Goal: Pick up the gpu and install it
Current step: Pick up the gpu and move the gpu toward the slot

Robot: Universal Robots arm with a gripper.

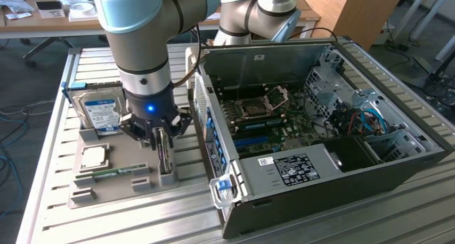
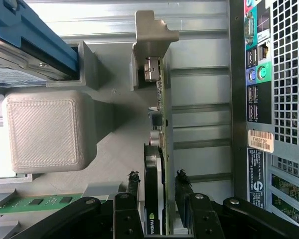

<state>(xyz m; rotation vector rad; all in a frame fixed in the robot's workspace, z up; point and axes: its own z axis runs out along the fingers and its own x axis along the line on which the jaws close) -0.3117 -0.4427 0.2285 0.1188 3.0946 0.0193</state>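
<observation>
So here's where we're at. The slatted metal table (image 1: pixel 398 217) takes up most of the exterior view, with the open computer case (image 1: pixel 370 185) sitting across the right half of the frame, side panel off and motherboard showing. The arm (image 1: pixel 142 52) comes down from the upper left. Below it, at the lower left, we've got the grey parts tray (image 1: pixel 124 156). The blue-labelled hard drive (image 1: pixel 99 111) stands in its far end.

The gpu (image 1: pixel 165 156) stands on its edge in a slot on the side of the tray nearest the case. The gripper (image 1: pixel 163 139) is right down over it.

In the wrist view we see the gpu (image 2: pixel 154 199) edge-on, silver bracket (image 2: pixel 152 35) at the far end. The gripper (image 2: pixel 157 181) straddles the near end. Its jaws are partly open, the fingers (image 2: pixel 133 186) sit one on each side of the card, and we see a thin gap on both sides, so no pinch. The little green memory stick (image 1: pixel 114 173) lies flat in the tray nearby.
</observation>
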